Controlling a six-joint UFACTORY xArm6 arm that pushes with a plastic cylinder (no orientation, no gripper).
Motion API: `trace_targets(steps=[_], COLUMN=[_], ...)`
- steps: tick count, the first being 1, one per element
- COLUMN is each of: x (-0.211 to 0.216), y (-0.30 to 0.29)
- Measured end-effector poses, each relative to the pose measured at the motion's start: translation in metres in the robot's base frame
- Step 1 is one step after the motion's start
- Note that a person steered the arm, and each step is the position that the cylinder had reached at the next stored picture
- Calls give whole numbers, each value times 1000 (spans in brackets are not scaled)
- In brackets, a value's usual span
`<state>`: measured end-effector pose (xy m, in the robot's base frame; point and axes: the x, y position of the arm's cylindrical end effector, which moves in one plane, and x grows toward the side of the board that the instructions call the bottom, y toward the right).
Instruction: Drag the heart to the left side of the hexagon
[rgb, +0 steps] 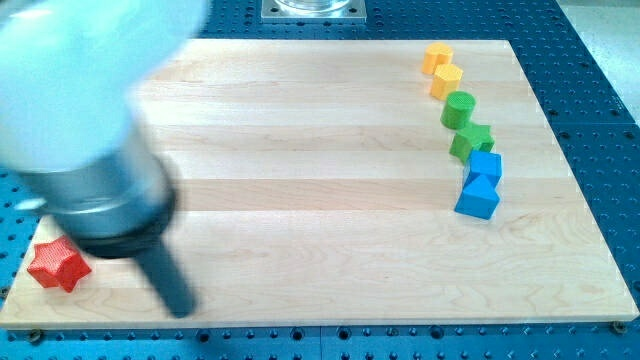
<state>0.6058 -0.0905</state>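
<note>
Camera view shows my tip (180, 308), holding nothing, beside the red star (58, 265), though a yellow heart is discernible.

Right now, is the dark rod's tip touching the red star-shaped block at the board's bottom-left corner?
No: my tip rests on bare wood to the view's right of the red star-shaped block, with a visible gap between them.

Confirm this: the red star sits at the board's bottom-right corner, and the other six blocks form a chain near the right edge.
Not right. The camera view shows the red star at the board's bottom-left corner, left of my tip. The rest holds: the other six blocks form a chain near the view's right edge.
</note>
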Motion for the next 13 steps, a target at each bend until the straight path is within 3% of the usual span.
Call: trace_targets(steps=[1, 2, 4, 5, 7, 8, 10, 11, 12, 13], x=[-61, -156, -349, -411, -406, -392, -370, -389, -379, -361], y=[105, 129, 123, 147, 275, 282, 225, 257, 288, 268])
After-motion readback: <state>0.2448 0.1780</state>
